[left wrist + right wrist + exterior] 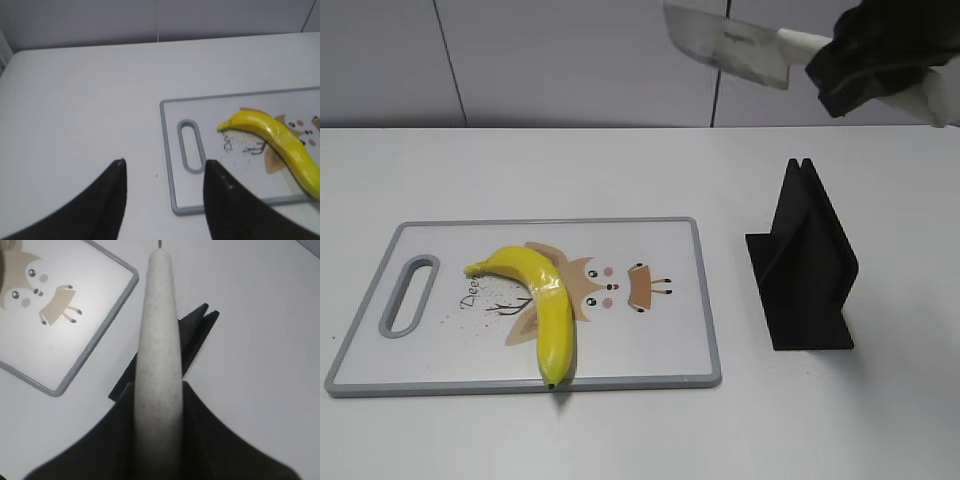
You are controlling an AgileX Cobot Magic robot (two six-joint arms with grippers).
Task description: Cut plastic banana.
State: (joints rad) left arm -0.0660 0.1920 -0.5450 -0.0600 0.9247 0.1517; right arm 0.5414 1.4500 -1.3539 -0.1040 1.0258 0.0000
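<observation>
The plastic banana [548, 300] lies curved on the white cutting board [670, 350], left of its middle; it also shows in the left wrist view [280, 145]. My right gripper [865, 65] is shut on the white handle [159, 355] of a knife whose broad blade [725, 42] hangs high in the air, up and to the right of the board. My left gripper [164, 167] is open and empty over bare table, just left of the board's handle slot [190, 152]. It is out of the exterior view.
A black knife stand [805, 265] stands on the table right of the board, directly under my right gripper; it also shows in the right wrist view [192, 337]. The board has a grey rim [100, 335] and a cartoon deer print.
</observation>
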